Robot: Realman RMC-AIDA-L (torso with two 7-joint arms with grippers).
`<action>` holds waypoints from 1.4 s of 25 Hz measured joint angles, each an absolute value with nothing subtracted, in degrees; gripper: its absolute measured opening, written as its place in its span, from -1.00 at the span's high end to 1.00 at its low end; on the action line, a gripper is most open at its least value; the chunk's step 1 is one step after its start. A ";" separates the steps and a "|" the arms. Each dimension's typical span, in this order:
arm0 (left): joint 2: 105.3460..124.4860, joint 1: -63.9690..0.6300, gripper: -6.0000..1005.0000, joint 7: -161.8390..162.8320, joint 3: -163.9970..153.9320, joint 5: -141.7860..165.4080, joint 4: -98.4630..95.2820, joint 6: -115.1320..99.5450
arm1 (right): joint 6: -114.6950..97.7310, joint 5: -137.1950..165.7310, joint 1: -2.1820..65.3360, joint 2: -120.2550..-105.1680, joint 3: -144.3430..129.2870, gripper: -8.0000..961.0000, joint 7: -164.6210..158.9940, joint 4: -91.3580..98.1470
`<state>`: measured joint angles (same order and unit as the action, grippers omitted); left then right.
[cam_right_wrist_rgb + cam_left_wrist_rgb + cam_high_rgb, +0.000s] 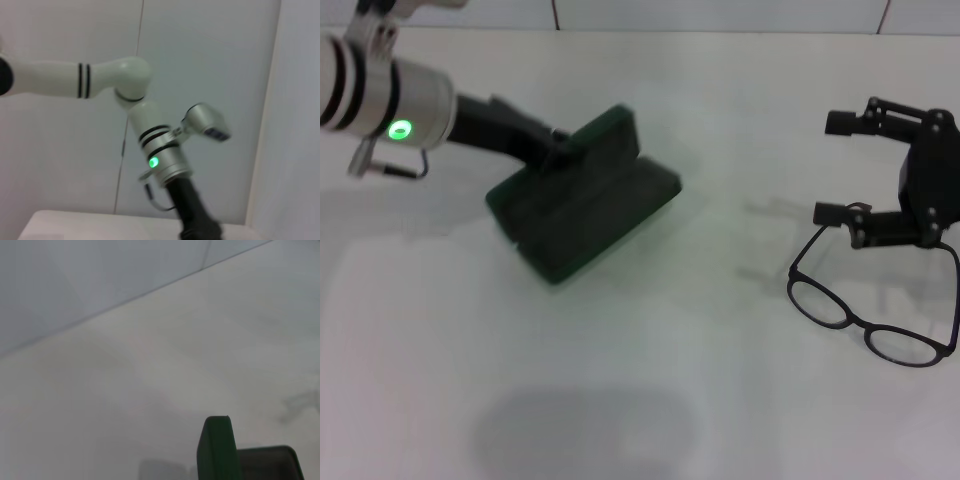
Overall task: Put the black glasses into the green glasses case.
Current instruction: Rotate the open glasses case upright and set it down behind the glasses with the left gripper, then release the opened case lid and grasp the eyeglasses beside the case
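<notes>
The green glasses case [585,215] is held open above the middle left of the table, its lid [608,135] standing up. My left gripper [558,150] is at the lid's left edge, holding it. The left wrist view shows the lid edge-on [215,450] and part of the case's base [267,462]. The black glasses [865,322] lie unfolded on the table at the right, lenses toward me. My right gripper [835,168] is open above them, its lower fingertip [828,213] well clear of a temple arm, holding nothing.
The white table [650,400] ends at a tiled wall at the back. A soft shadow lies on the table near the front. The right wrist view shows only my left arm [160,160] against the wall.
</notes>
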<state>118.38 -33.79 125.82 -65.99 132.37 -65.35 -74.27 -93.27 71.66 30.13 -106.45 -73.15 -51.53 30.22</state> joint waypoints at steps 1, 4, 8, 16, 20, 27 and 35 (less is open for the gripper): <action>118.38 -33.79 0.55 125.82 -65.99 132.37 -65.35 -74.27 | -93.57 71.98 30.04 -106.45 -73.13 -0.80 -51.52 30.26; 118.38 -37.98 0.58 117.13 -66.23 132.34 -64.95 -74.08 | -94.45 73.12 29.94 -106.61 -73.10 -0.80 -51.51 30.31; 119.25 -42.60 0.58 107.42 -66.96 132.34 -62.42 -74.03 | -95.03 74.72 28.83 -106.92 -73.10 -0.80 -51.36 30.34; 119.67 -50.35 0.58 96.37 -72.45 132.07 -54.34 -73.79 | -95.66 75.42 23.84 -108.26 -72.48 -0.80 -48.48 30.35; 119.69 -51.85 0.58 94.60 -75.01 132.31 -51.41 -70.52 | -96.85 75.43 22.41 -108.61 -72.23 -0.80 -47.99 30.94; 119.79 -51.92 0.56 93.17 -76.46 129.46 -51.43 -69.48 | -97.19 75.43 21.87 -108.67 -71.78 -0.80 -47.95 31.09; 119.78 -48.25 0.11 91.05 -74.84 119.50 -54.89 -70.34 | -97.20 75.42 20.55 -109.05 -67.53 -0.80 -47.90 31.12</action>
<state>119.78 -48.25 91.05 -74.84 119.50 -54.89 -70.34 -97.20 75.42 20.55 -109.05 -67.53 -47.90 31.12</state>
